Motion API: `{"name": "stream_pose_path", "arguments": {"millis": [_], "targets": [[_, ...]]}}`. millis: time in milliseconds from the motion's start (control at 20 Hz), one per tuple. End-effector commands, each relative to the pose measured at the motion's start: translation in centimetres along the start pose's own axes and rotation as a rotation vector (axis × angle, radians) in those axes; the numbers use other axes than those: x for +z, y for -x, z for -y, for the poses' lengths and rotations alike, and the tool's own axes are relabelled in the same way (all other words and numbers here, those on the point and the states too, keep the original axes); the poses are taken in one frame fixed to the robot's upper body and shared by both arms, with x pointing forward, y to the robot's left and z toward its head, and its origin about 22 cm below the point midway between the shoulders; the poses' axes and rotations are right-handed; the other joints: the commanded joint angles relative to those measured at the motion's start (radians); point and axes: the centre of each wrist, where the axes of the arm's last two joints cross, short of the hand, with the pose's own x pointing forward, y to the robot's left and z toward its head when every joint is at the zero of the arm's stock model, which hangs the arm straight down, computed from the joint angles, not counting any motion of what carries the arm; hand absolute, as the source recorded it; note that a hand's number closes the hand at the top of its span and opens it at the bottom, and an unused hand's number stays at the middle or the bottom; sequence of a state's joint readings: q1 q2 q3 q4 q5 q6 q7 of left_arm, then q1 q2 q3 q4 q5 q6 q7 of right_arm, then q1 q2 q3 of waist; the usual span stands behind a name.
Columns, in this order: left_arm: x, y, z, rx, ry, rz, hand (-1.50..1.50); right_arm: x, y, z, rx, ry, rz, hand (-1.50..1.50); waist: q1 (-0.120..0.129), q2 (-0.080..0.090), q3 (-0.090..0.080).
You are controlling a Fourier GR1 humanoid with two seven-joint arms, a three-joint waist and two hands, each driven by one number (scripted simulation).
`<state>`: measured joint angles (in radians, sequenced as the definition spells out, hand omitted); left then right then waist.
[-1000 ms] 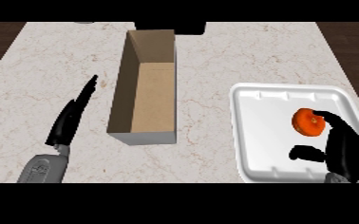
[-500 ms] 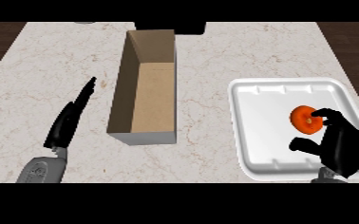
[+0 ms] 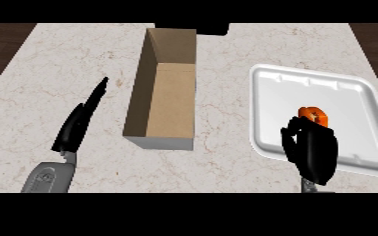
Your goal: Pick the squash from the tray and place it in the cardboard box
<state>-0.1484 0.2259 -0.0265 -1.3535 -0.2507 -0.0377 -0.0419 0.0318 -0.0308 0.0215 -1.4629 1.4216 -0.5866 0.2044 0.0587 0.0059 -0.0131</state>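
I note the squash [image 3: 312,115] on the white tray [image 3: 310,87], my right hand [image 3: 311,148] over it with fingers curled around its near side. The open cardboard box [image 3: 164,100] stands well left on the bench [image 3: 66,70], nothing between; my left hand [image 3: 80,121] rests beside it, fingers straight.

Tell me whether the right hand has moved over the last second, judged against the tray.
Yes. The right hand has shifted left and up over the white tray, closing around the orange squash, which it now partly covers.
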Motion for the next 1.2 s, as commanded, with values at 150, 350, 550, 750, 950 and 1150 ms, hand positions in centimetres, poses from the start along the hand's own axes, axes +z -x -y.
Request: {"name": "stream_pose_path", "arguments": {"millis": [150,350,550,750,950,1150], "targets": [[-1.4,-2.0,1.3,-0.015,0.087,0.075,0.00,1.5,-11.1,-0.9,-0.018,-0.255,0.382,1.50,0.133,0.020,0.005],[-1.4,-1.8,2.6,-0.008,0.118,0.054,0.00,0.7,-16.2,1.9,-0.023,-0.223,0.423,1.50,0.113,-0.003,0.006],[-1.4,-1.3,2.1,-0.016,0.100,0.027,0.00,-0.4,-20.0,5.2,0.010,-0.139,0.381,1.50,0.090,-0.015,0.005],[-1.5,-0.9,1.7,-0.021,0.087,0.013,0.00,-0.7,-22.6,8.4,0.026,-0.106,0.289,1.50,0.068,-0.022,0.006],[-2.0,-1.1,1.5,-0.006,0.067,-0.001,0.00,-1.1,-25.2,11.6,0.040,-0.065,0.187,1.50,0.056,-0.016,0.007],[-2.5,-1.2,0.9,-0.009,0.058,0.011,0.00,-2.1,-27.3,14.7,0.028,-0.028,0.092,1.50,0.040,-0.011,0.007]]}}
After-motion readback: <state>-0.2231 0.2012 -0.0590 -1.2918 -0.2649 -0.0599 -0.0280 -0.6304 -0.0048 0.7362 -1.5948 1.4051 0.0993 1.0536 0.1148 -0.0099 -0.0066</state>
